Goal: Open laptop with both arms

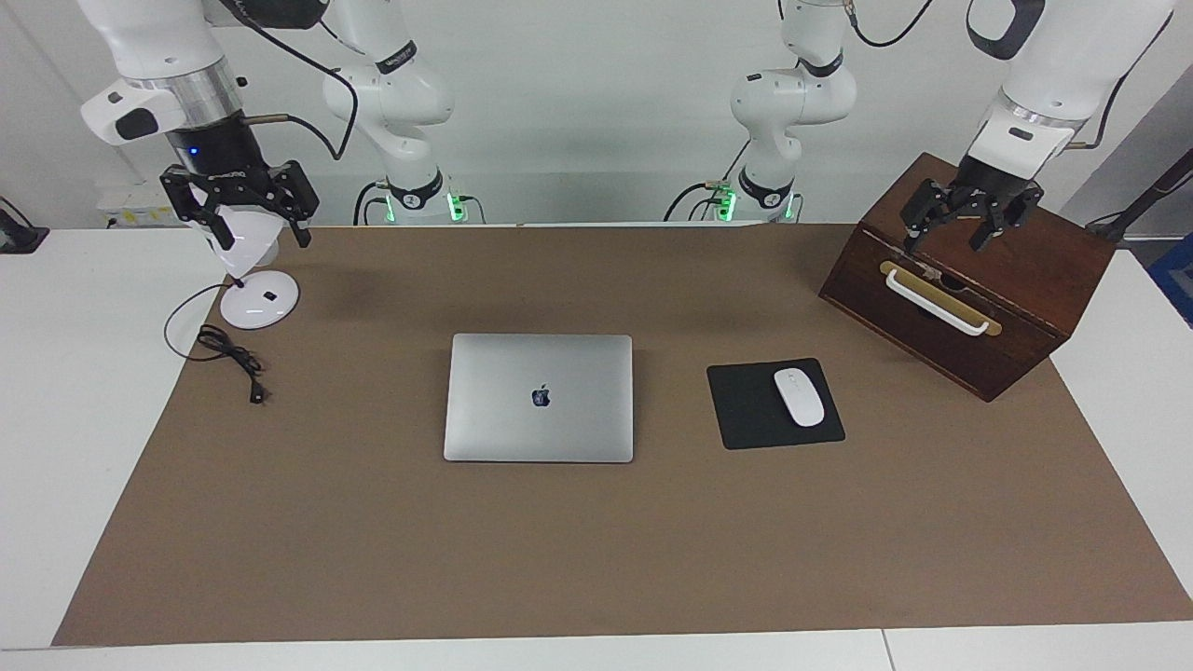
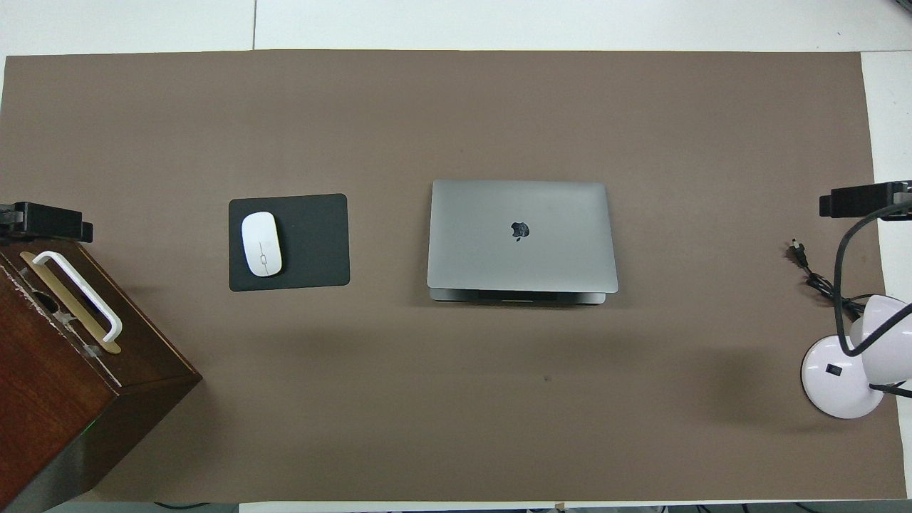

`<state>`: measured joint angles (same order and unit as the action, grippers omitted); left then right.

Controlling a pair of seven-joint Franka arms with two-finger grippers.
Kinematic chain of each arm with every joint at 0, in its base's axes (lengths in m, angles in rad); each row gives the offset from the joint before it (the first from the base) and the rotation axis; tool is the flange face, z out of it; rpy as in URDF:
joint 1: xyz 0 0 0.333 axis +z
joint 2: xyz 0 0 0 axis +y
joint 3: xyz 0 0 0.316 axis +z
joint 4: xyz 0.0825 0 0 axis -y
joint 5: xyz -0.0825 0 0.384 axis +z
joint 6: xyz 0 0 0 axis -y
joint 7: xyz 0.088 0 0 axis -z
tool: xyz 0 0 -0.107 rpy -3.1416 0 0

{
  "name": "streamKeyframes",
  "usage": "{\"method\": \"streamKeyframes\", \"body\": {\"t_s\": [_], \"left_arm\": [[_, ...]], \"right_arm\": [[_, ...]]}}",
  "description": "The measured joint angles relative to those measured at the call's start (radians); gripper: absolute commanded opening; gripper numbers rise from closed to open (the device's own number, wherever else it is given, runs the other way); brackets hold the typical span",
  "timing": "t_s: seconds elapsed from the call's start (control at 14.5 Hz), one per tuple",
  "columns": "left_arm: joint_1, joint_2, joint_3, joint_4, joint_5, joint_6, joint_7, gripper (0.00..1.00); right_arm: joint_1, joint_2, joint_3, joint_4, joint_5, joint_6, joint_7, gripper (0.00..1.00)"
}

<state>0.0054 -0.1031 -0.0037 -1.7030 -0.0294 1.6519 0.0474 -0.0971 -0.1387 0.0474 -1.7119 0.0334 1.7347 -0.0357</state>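
Wooden box (image 2: 64,370) cut by overhead view's edge; lamp (image 1: 250,250) head partly hidden by right tool (image 1: 244,207).

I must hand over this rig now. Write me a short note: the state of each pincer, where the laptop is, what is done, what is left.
Left pincer: open, holds nothing, up over the wooden box at the left arm's end.
Right pincer: open, holds nothing, up over the white lamp at the right arm's end.
Laptop: slightly open, at the middle of the brown mat, beside the mouse pad with its mouse.
Done: nothing; neither arm touches the laptop.
Left: bring both pincers to the laptop, hold the base, lift the lid.
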Motion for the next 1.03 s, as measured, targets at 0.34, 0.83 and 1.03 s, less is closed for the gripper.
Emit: {"method": "streamKeyframes", "body": {"t_s": [0.34, 0.83, 1.03], "left_arm": [[0.000, 0.000, 0.001, 0.000, 0.000, 0.000, 0.000, 1.00], [0.001, 0.000, 0.002, 0.000, 0.000, 0.000, 0.000, 1.00], [0.001, 0.000, 0.003, 0.000, 0.000, 0.000, 0.000, 1.00]], "right_arm": [[0.000, 0.000, 0.001, -0.003, 0.000, 0.000, -0.005, 1.00], [-0.003, 0.000, 0.000, -0.009, 0.000, 0.000, -0.011, 1.00], [-0.003, 0.000, 0.000, -0.011, 0.000, 0.000, 0.010, 1.00]]}}
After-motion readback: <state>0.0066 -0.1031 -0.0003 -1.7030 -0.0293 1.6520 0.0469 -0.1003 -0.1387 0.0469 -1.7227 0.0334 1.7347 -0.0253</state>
